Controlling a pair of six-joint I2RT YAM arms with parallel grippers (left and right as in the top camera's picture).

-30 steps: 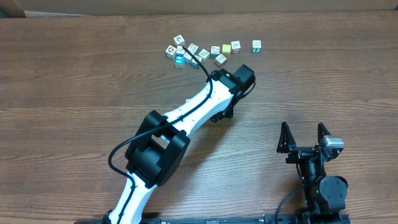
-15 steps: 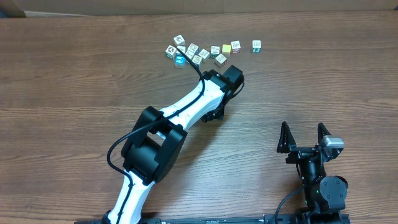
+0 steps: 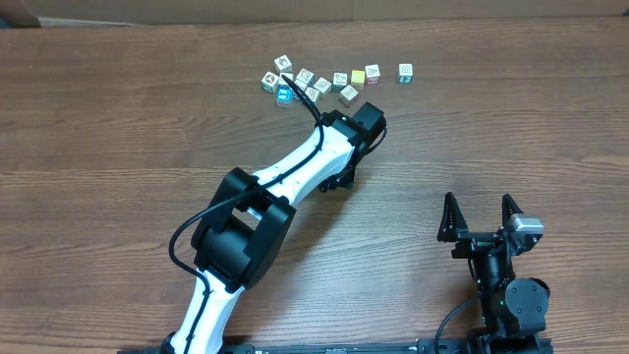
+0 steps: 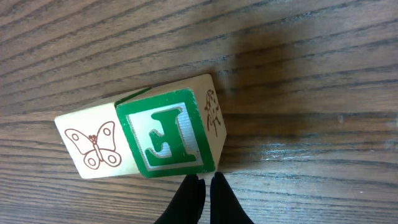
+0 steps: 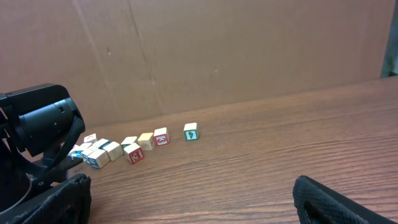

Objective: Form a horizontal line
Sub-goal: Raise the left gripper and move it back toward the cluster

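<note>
- My left hand [image 4: 202,191] is clenched on nothing, its black fingertips pressed together. They point at 12 o'clock toward a wooden cube with a green-framed letter face [image 4: 166,138]. The cube's near edge sits just beside my tips; I cannot tell whether they touch.
- A butterfly face [image 4: 93,146] adjoins the letter face at 9 o'clock. I cannot tell whether it is the same cube or a neighbour.
- The horizontal line [image 3: 340,79], a short row of tiny picture cubes, lies on the brown wooden counter [image 3: 118,147] toward 12 o'clock, just beyond my left arm [image 3: 305,167].
- An irregular cluster of similar cubes [image 3: 270,81] sits at the row's 9 o'clock, and a lone cube [image 3: 405,71] stands apart at its 3 o'clock.
- My right hand [image 3: 480,202] is released, its fingers spread wide and empty, at the counter's 5 o'clock, well apart from the cubes.
</note>
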